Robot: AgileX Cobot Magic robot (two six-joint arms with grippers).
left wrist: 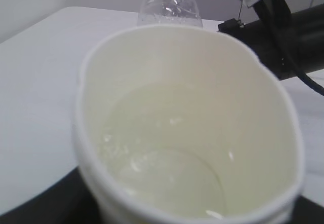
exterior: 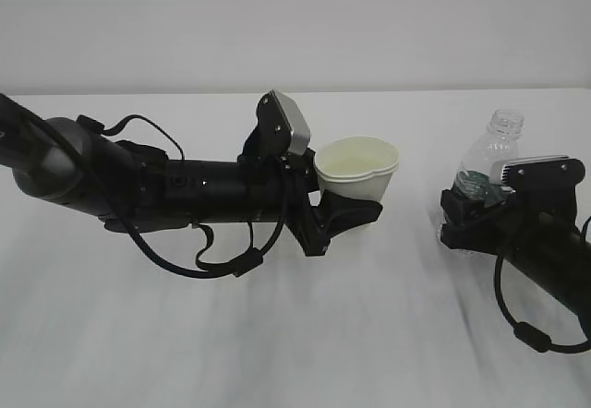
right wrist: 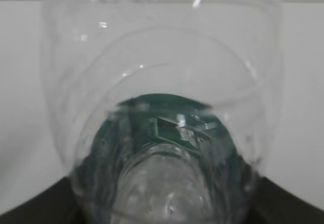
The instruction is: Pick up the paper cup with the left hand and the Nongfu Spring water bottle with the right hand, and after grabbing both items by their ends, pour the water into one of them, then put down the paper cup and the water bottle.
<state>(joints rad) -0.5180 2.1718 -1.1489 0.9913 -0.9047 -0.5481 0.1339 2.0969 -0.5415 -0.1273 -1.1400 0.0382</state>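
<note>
The left pincer (exterior: 346, 216) is clamped around the lower part of the paper cup (exterior: 358, 170), holding it upright just above the white bench (exterior: 305, 334), slightly right of centre. The cup's rim is squeezed slightly out of round. The left wrist view looks down into the cup (left wrist: 187, 133), where clear water (left wrist: 167, 153) covers the bottom.

To the right, well apart from the cup, the right pincer (exterior: 471, 214) grips the Nongfu Spring water bottle (exterior: 489, 163) around its lower body, at the green label band. The bottle stands upright, capless neck on top, its base at or just above the bench. In the right wrist view the bottle (right wrist: 162, 133) fills the frame between the fingers.
</note>
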